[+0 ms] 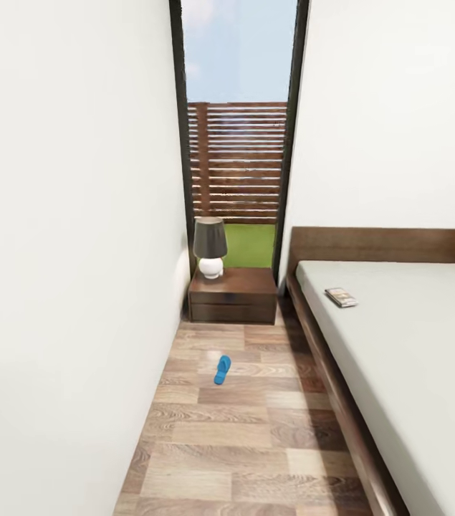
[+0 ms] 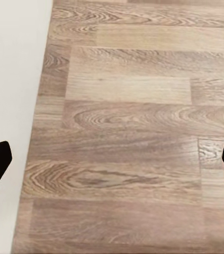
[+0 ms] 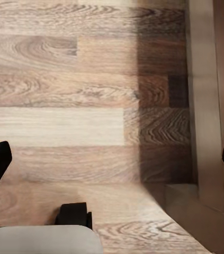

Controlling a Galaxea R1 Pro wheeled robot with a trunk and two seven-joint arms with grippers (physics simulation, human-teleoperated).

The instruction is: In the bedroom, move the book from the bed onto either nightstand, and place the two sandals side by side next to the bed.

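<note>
Nearest the camera: bare wood-plank floor (image 1: 256,444), forming a narrow aisle between the white wall (image 1: 62,287) at left and the bed (image 1: 413,373) at right. Left gripper (image 2: 112,159) and right gripper (image 3: 112,159) both hang over floor, fingers spread wide, nothing held.

Step in hand, as judged: approach; no item picked up yet. One blue sandal (image 1: 222,370) lies mid-aisle, well apart from the bed frame. The second sandal is not located. The book (image 1: 342,297) rests on the mattress near the headboard (image 1: 392,245), close to the left edge.

The nightstand (image 1: 233,294) stands at the far end, by the window (image 1: 238,129); a lamp (image 1: 210,247) occupies its left part, right part free.

Next move calls for driving forward. Hazard: tight aisle; the sandal lies in the base's path
</note>
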